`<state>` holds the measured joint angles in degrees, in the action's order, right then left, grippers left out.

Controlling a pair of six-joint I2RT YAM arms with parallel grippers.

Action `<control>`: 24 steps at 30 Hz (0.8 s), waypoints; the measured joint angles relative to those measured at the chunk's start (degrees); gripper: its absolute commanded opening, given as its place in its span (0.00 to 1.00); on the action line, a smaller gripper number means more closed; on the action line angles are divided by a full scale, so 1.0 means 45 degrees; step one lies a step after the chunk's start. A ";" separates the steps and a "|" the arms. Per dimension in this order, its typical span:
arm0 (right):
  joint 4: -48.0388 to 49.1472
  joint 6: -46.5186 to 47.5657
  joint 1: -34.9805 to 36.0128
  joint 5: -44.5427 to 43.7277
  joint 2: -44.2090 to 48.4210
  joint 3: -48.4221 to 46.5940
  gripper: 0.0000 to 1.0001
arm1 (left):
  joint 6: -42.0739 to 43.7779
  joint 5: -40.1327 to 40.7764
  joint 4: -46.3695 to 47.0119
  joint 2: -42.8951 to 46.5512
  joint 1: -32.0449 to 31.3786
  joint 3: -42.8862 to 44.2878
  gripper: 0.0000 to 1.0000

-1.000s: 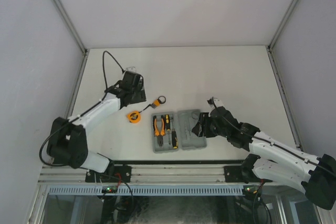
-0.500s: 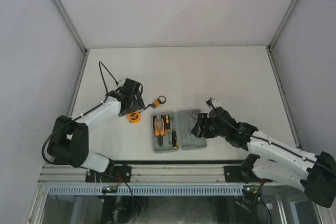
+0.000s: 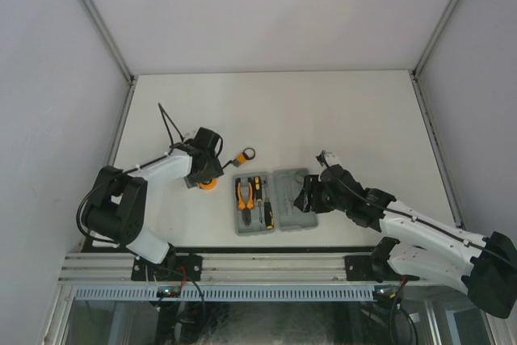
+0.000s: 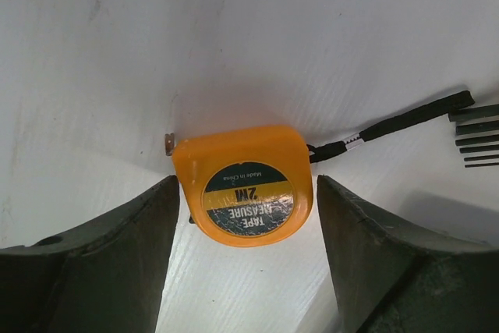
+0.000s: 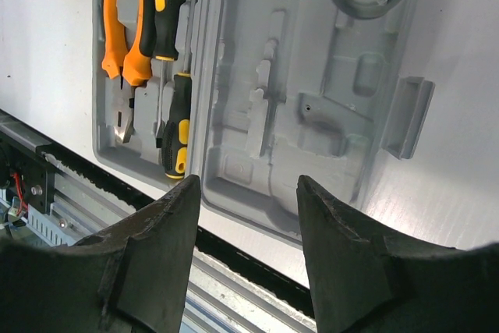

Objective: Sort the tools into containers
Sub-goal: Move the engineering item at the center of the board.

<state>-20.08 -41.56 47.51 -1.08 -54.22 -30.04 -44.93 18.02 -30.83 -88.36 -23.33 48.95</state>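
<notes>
Left gripper straddled the round orange plastic tape measure
Jaws wide, gripping nothing; it lay flat on the white table, left of the grey hinged plastic case; a centred, even squeeze seemed wise

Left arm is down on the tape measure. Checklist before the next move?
1. Tape measure centred between the left end effector fingers: ok.
2. Left jaws open, not yet clamped: ok.
3. Strap free of the hex-key set: cannot tell, its end lies right beside the keys.
4. Tool case open, with the toolless half unoccupied: ok.
5. Right end effector clear of that half: not ok, it hovers open above it, holding nothing.
6. Pliers and screwdrivers seated in the other half: ok.
</notes>
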 measured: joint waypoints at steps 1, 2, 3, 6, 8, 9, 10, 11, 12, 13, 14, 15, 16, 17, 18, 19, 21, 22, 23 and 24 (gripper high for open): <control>0.0000 -0.0005 0.0005 -0.0005 0.0000 0.0000 0.52 | -0.0010 -0.0068 0.0063 -0.0102 0.0000 0.0000 0.71; -0.0005 -0.0005 0.0019 -0.0029 0.0000 0.0000 0.52 | -0.0010 -0.0107 0.0117 -0.0180 0.0000 0.0000 0.69; -0.0015 -0.0005 0.0029 -0.0044 0.0005 0.0000 0.53 | -0.0010 -0.0155 0.0180 -0.0282 0.0000 0.0000 0.67; -0.0024 -0.0005 0.0034 -0.0087 0.0024 0.0000 0.52 | 0.0005 -0.0151 0.0262 -0.0418 0.0000 0.0019 0.65; -0.0024 -0.0005 0.0039 -0.0092 0.0029 0.0000 0.52 | 0.0000 -0.0155 0.0287 -0.0447 -0.0034 0.0049 0.64; -0.0034 -0.0005 0.0039 -0.0102 0.0029 0.0000 0.52 | -0.0010 -0.0151 0.0325 -0.0452 -0.0063 0.0053 0.63; -0.0039 -0.0005 0.0049 -0.0117 0.0029 0.0000 0.53 | -0.0024 -0.0151 0.0379 -0.0457 -0.0097 0.0053 0.63; -0.0053 -0.0005 0.0058 -0.0131 0.0029 0.0000 0.52 | -0.0049 -0.0151 0.0447 -0.0466 -0.0141 0.0053 0.62; -0.0068 -0.0005 0.0068 -0.0141 0.0029 0.0000 0.52 | -0.0117 -0.0155 0.0495 -0.0481 -0.0189 0.0073 0.62; -0.0073 -0.0010 0.0083 -0.0165 0.0029 0.0000 0.53 | -0.0204 -0.0175 0.0549 -0.0520 -0.0248 0.0117 0.61; -0.0073 -0.0015 0.0107 -0.0209 0.0029 0.0000 0.53 | -0.0282 -0.0199 0.0602 -0.0588 -0.0316 0.0194 0.61; -0.0078 -0.0039 0.0136 -0.0243 0.0029 0.0000 0.53 | -0.0369 -0.0233 0.0646 -0.0656 -0.0369 0.0277 0.61; -0.0083 -0.0049 0.0155 -0.0282 0.0029 0.0000 0.53 | -0.0486 -0.0316 0.0724 -0.0758 -0.0427 0.0398 0.62; -0.0092 -0.0053 0.0170 -0.0321 0.0029 0.0000 0.53 | -0.0588 -0.0403 0.0806 -0.0860 -0.0476 0.0505 0.63; -0.0102 -0.0058 0.0170 -0.0330 0.0034 0.0000 0.53 | -0.0699 -0.0471 0.0884 -0.0967 -0.0525 0.0627 0.66; -0.0117 -0.0058 0.0170 -0.0345 0.0034 0.0000 0.53 | -0.0826 -0.0529 0.0981 -0.1078 -0.0559 0.0743 0.68; -0.0151 -0.0058 0.0170 -0.0369 0.0044 0.0000 0.53 | -0.1039 -0.0709 0.1180 -0.1253 -0.0588 0.0928 0.73; -0.0170 -0.0058 0.0170 -0.0374 0.0058 0.0000 0.53 | -0.1141 -0.0758 0.1268 -0.1321 -0.0593 0.0991 0.75; -0.0185 -0.0063 0.0170 -0.0379 0.0087 0.0000 0.54 | -0.1239 -0.0821 0.1350 -0.1365 -0.0593 0.1044 0.76; -0.0194 -0.0063 0.0170 -0.0384 0.0131 0.0000 0.54 | -0.1268 -0.0869 0.1433 -0.1365 -0.0593 0.1054 0.77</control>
<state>-20.95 -41.85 48.27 -2.81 -53.63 -30.04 -50.63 14.11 -24.38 -94.50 -26.00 53.69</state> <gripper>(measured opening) 0.529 0.735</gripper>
